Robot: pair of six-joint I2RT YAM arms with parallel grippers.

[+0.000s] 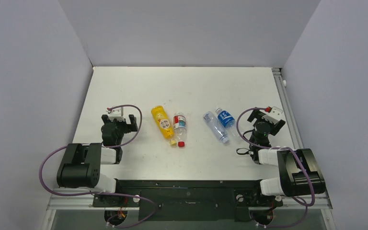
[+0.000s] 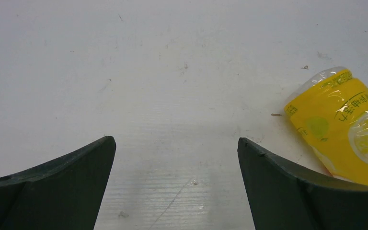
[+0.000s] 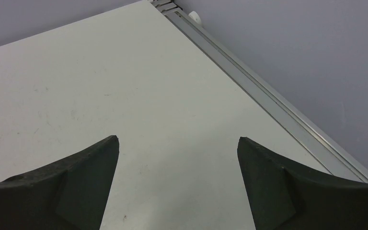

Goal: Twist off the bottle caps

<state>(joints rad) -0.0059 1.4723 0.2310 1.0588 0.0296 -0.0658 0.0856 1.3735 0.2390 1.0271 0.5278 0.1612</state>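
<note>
On matte table (image 1: pixel 196 91), glossy cylindrical plastic bottles (image 1: pixel 162 120)

yellow bottle (image 2: pixel 341 125) label txt illegible

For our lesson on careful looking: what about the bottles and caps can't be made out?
Top view: whether the caps are tight or loose; too small.
Left wrist view: the yellow bottle, cut by the frame edge and a finger; cap unseen.
Right wrist view: only table and rail in frame.
</note>
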